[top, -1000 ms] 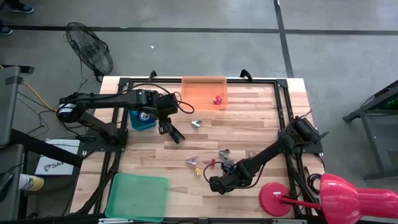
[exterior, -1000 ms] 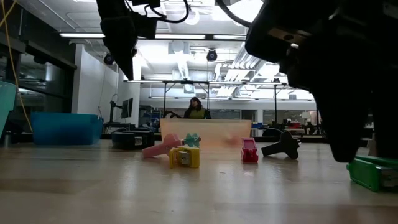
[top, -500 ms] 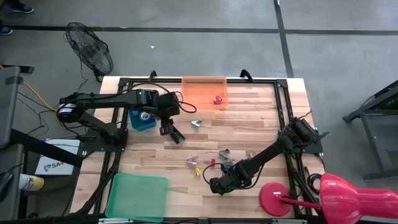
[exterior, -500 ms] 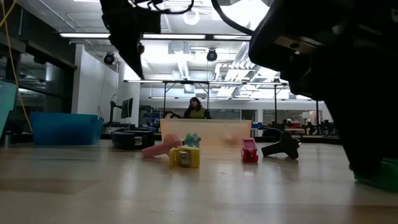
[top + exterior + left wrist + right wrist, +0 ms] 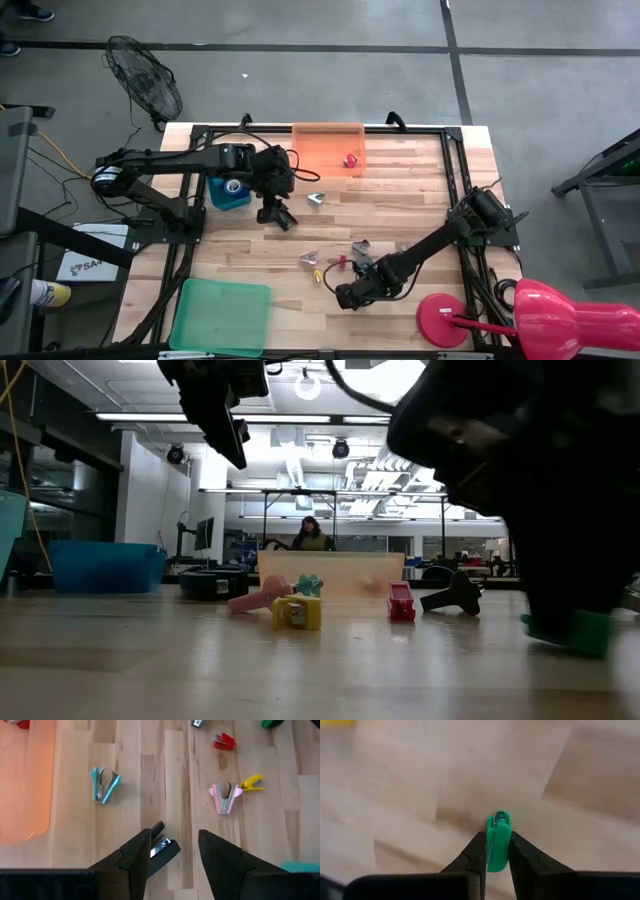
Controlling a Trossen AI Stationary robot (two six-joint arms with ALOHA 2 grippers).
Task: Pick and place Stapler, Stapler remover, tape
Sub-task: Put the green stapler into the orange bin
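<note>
1. The wooden table (image 5: 400, 190) is spanned by both arms.
2. The black stapler (image 5: 161, 847) is seen on the table mid-left, below the spread left gripper (image 5: 175, 850).
3. A small green stapler (image 5: 496, 840) is pinched by the right gripper (image 5: 496, 851) near the front edge.

Even overhead light falls on the bench (image 5: 400, 210), casting only soft, short shadows under the arms. At table height the ceiling lamps (image 5: 310, 385) glare white and the near arm looms as a dark blur. The right wrist view shows the wood grain out of focus.
</note>
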